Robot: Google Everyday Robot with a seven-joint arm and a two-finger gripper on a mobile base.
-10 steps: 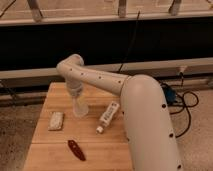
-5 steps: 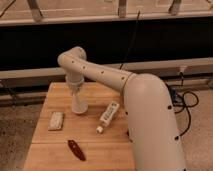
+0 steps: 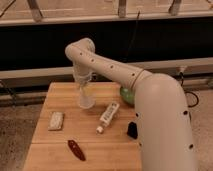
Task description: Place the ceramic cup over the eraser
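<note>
The ceramic cup (image 3: 86,99) is small, white and upright above the wooden table (image 3: 115,150), left of centre. My gripper (image 3: 83,85) reaches down from above and is shut on the cup's rim. The eraser (image 3: 56,120) is a pale rectangular block lying flat on the table, to the front left of the cup and apart from it.
A white bottle (image 3: 107,116) lies on its side just right of the cup. A green bowl (image 3: 126,94) shows partly behind my arm. A small black object (image 3: 132,130) and a dark red object (image 3: 76,149) lie nearer the front edge.
The cup and my gripper have risen and shifted a little to the right above the table. The arm's elbow has swung higher and a little to the right. The eraser and the bottle have not moved.
</note>
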